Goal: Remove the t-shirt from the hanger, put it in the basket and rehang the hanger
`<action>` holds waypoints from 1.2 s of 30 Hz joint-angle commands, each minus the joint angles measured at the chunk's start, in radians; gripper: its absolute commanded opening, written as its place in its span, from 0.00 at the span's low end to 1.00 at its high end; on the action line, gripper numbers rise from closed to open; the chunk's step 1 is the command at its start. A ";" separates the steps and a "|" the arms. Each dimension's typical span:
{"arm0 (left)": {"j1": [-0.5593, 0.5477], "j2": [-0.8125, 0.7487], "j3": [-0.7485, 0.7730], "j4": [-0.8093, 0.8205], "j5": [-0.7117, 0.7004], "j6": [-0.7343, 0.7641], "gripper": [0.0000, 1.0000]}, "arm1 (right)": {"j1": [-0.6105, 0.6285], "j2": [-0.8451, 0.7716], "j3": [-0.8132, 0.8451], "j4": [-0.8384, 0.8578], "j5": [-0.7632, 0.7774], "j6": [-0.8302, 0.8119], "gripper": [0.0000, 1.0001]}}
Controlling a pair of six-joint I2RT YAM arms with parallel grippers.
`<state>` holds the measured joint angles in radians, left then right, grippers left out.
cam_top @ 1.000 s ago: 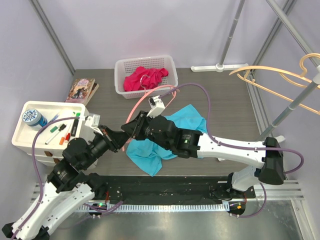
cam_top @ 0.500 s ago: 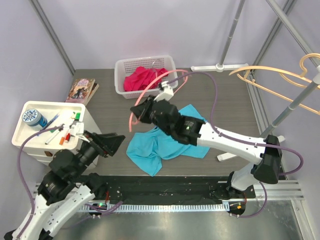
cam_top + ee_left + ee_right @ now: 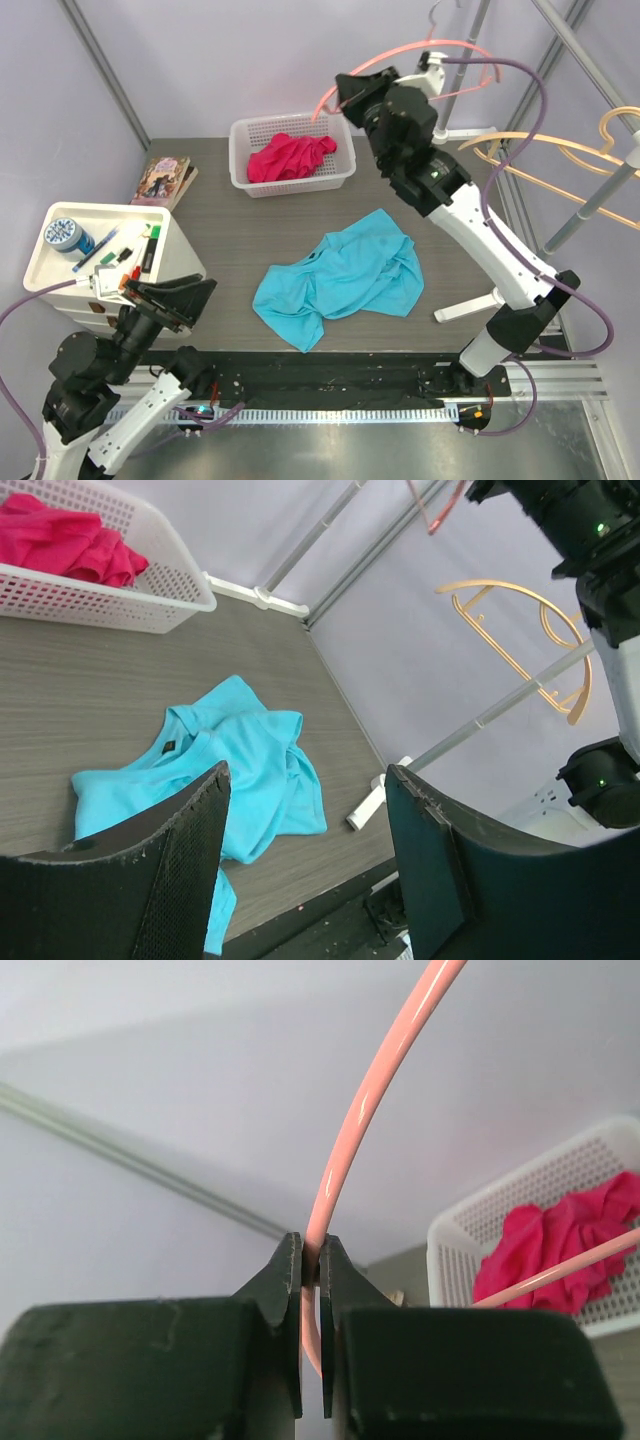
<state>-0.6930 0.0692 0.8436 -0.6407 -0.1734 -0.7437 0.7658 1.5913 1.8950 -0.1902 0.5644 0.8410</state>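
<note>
The turquoise t-shirt [image 3: 343,276] lies crumpled on the dark table, free of any hanger; it also shows in the left wrist view [image 3: 245,770]. High at the back, my right gripper [image 3: 345,92] is shut on the pink hanger [image 3: 400,57], whose thin pink bar [image 3: 375,1100] is pinched between the jaws [image 3: 311,1260]. My left gripper [image 3: 170,295] hangs open and empty near the front left, off to the left of the t-shirt. Its fingers [image 3: 190,860] frame the shirt in the left wrist view.
A white basket [image 3: 240,150] holding a magenta garment [image 3: 292,156] stands at the back. A white tray [image 3: 40,262] of markers and a blue jar sits at the left, with books [image 3: 164,180] behind it. Tan wooden hangers [image 3: 545,150] hang on a rail at the right.
My right arm swung the pink hanger up and back, away from the t-shirt, which stayed on the table. The left gripper opened, let go and drew back to the front left.
</note>
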 commanded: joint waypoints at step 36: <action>-0.002 0.055 -0.035 0.009 0.045 -0.066 0.62 | -0.525 -0.248 -0.177 -0.080 -0.147 0.280 0.21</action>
<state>-0.6930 0.1215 0.8246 -0.6762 -0.1440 -0.8051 0.2428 1.4136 1.7287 -0.3000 0.4141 1.0966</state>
